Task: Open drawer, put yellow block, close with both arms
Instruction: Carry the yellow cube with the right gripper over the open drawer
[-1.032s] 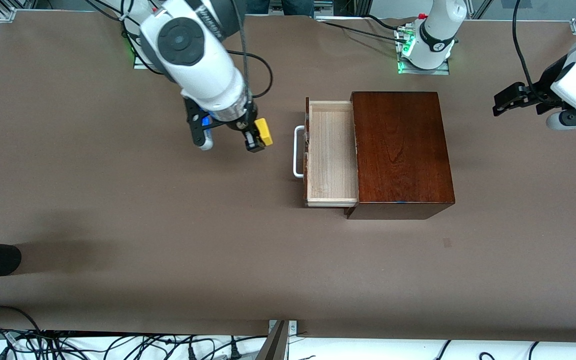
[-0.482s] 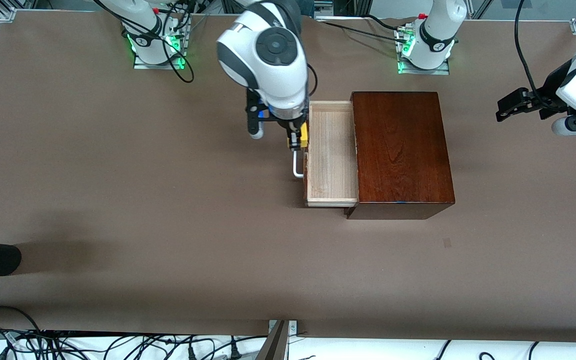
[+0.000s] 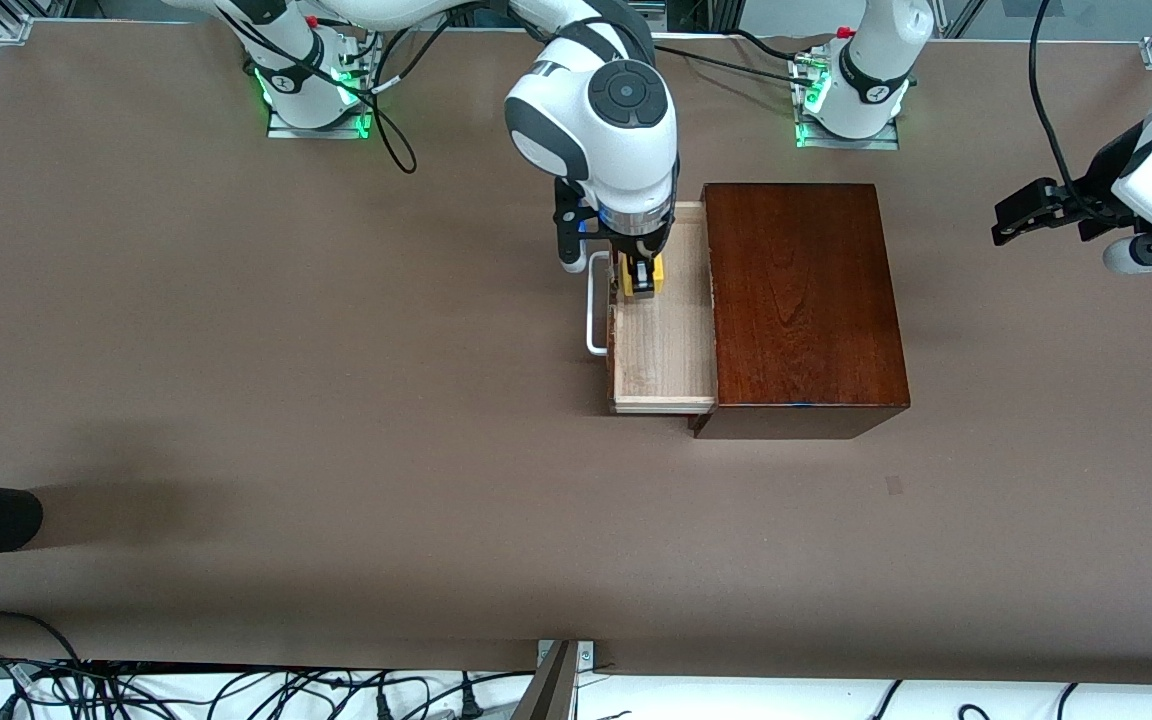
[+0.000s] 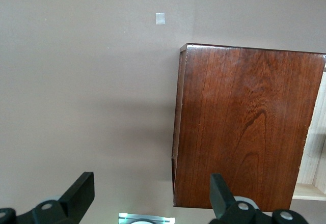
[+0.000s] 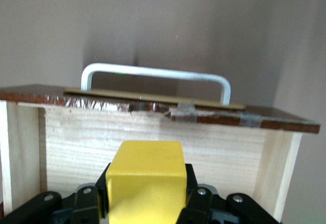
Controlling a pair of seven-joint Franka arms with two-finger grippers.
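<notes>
The dark reddish-brown wooden box (image 3: 804,300) sits on the brown tabletop (image 3: 336,420), between the two arm bases and a little nearer the front camera. Its drawer (image 3: 664,350), a sliding tray with a pale light-wood interior, is pulled out toward the right arm's end of the tabletop, and its white bar handle (image 3: 593,305) sticks out from the dark front panel.

The right claw (image 3: 640,280) hangs over the open drawer, just inside the front panel, at the end of the tray farther from the front camera. Its fingers are clamped on the small bright yellow cube (image 3: 648,272); the right wrist view shows the cube (image 5: 146,180) gripped on both sides, with the tray's pale inner wall and the handle (image 5: 155,76) ahead of it.

The left claw (image 3: 1021,212) waits in the air over the tabletop's left-arm end, well apart from the box, with its fingers (image 4: 81,193) spread wide and nothing between them.
</notes>
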